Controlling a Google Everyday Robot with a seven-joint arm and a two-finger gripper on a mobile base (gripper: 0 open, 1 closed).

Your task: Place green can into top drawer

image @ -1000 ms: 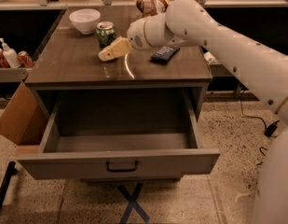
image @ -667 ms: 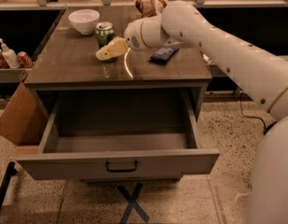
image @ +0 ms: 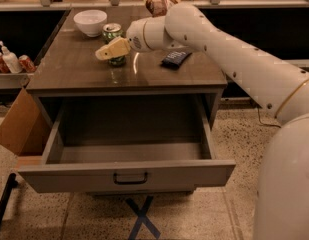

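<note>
One green can (image: 112, 33) stood upright on the table (image: 74, 69), directly behind the gripper (image: 105, 51); whether that was open or clamped, I couldn't tell.

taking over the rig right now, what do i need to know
The gripper is at the green can, reaching across its side; whether it is open or clamped, I can't tell.
The green can stands upright on the tabletop, beside the white bowl.
The top drawer is pulled open, with the can not in it.
Done: drawer open, gripper at the can.
Left: secure the can if it isn't clamped already, lift it, bring it over the drawer, set it inside, release.
</note>
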